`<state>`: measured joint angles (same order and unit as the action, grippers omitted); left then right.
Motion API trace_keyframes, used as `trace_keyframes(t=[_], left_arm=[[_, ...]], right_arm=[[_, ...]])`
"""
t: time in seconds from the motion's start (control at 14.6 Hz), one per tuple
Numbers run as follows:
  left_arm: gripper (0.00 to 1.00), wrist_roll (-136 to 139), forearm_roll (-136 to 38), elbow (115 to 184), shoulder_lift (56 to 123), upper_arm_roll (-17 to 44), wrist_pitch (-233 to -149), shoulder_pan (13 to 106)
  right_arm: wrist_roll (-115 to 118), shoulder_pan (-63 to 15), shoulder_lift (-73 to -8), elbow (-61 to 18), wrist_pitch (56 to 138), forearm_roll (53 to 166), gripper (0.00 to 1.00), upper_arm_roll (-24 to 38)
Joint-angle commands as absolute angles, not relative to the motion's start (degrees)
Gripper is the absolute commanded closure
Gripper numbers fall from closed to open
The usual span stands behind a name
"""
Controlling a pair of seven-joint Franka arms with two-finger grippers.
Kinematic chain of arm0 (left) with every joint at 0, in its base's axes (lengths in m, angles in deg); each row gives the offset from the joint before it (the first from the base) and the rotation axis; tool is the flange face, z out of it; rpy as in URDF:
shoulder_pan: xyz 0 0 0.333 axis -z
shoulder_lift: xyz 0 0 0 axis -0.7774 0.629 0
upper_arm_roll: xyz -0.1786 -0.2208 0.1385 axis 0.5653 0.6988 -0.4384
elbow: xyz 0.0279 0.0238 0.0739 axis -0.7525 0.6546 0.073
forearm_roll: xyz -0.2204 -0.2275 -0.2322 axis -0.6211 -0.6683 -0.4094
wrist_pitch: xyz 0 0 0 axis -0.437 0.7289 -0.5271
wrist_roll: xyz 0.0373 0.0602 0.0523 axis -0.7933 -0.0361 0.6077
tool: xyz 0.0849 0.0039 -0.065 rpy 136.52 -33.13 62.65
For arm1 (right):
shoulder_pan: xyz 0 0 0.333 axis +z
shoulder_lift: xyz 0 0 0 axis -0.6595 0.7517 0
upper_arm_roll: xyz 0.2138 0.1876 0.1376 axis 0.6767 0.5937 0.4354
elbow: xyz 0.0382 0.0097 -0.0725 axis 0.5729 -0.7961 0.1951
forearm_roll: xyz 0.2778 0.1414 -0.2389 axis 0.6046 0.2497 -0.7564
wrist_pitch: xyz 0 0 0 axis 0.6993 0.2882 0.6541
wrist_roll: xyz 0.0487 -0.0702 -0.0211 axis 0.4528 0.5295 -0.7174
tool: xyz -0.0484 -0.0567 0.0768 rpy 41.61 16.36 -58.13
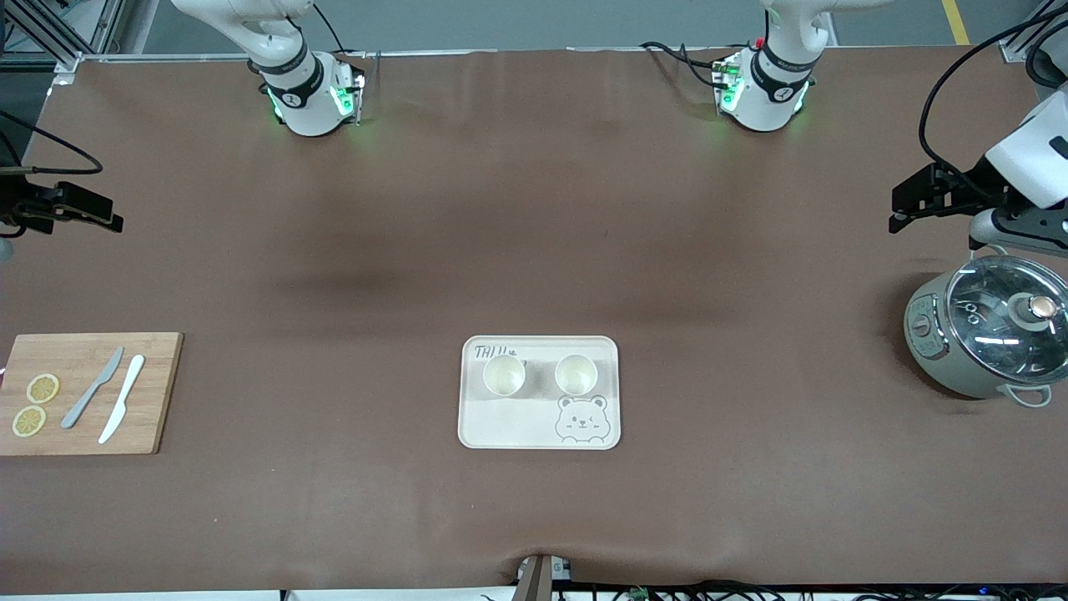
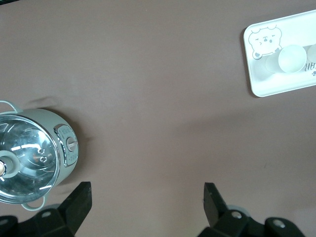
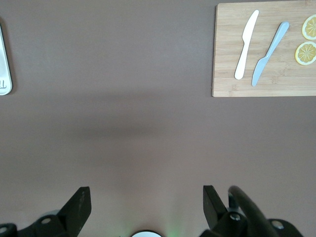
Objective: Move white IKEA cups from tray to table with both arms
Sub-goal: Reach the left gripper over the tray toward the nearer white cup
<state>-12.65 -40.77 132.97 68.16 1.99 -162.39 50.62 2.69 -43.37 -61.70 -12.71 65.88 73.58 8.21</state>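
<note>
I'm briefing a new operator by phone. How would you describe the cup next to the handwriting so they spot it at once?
Find the cream bear tray in the middle of the table. Two white cups sit side by side in its half farther from the front camera. Yours is the cup toward the right arm's end, just below the handwriting; the other cup stands above the printed bear.

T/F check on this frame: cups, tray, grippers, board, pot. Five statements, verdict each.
1. Both cups stand upright on the tray. True.
2. The left gripper holds a cup. False: it is open and empty, up over the table by the pot.
3. The right gripper is open. True.
4. The pot has no lid. False: a glass lid sits on it.
5. Two knives and two lemon slices lie on the board. True.
</note>
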Motion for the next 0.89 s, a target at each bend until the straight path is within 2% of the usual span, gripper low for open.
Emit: trace_keyframes(t=[0.0,0.21,0.55,0.82], left_arm=[[0.00,-12.5,-39.6,132.3,68.1,2.4,-162.5,50.4],[0.00,-12.2,-40.5,132.3,68.2,2.5,-162.5,50.6],[0.00,-2.7,-42.2,131.2,74.4,5.4,-165.8,51.6],[0.00,6.7,-38.5,125.8,83.3,6.1,-169.0,59.8]], right_arm=[[3.1,-43.6,-62.6,-13.6,66.4,72.9,0.00,8.7],[3.0,-43.6,-62.6,-13.6,66.4,72.9,0.00,8.7],[2.6,-43.5,-62.7,-13.6,66.2,73.3,0.00,8.9],[-0.8,-43.0,-62.6,-13.1,66.2,73.8,0.00,9.2]])
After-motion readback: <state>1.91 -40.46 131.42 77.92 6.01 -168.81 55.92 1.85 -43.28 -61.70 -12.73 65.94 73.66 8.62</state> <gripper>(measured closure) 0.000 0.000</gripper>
